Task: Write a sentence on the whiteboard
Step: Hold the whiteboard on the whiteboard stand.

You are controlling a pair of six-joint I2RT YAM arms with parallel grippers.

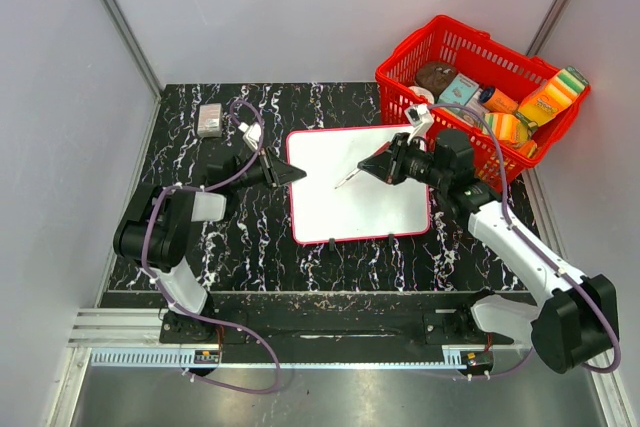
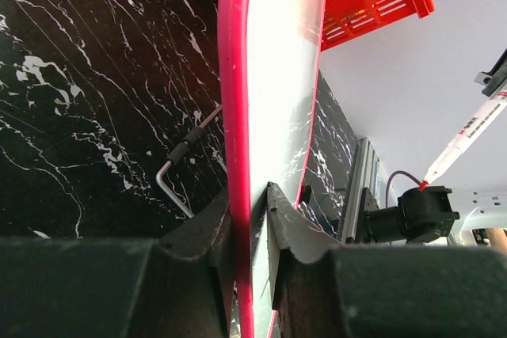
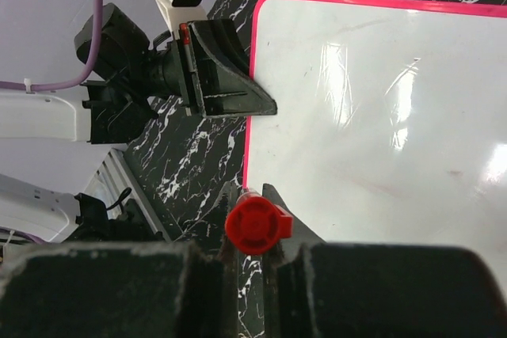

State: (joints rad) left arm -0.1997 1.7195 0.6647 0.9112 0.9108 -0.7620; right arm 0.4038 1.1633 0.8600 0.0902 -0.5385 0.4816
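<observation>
The whiteboard (image 1: 375, 197) is held up above the black marble table, and its surface is blank. No sentence shows on it. My left gripper (image 1: 292, 175) is shut on the board's left red rim, which runs between the fingers in the left wrist view (image 2: 249, 215). My right gripper (image 1: 385, 165) is shut on a white marker (image 1: 352, 177) whose red tip points at the board's left half. The tip seems well above the surface. In the right wrist view the marker's red end (image 3: 255, 223) sits between the fingers.
A red basket (image 1: 452, 39) with several grocery items stands at the back right, touching the board's corner. A small grey eraser block (image 1: 210, 120) lies at the back left. A bent metal rod (image 2: 170, 180) lies on the table beneath the board. Grey walls enclose the table.
</observation>
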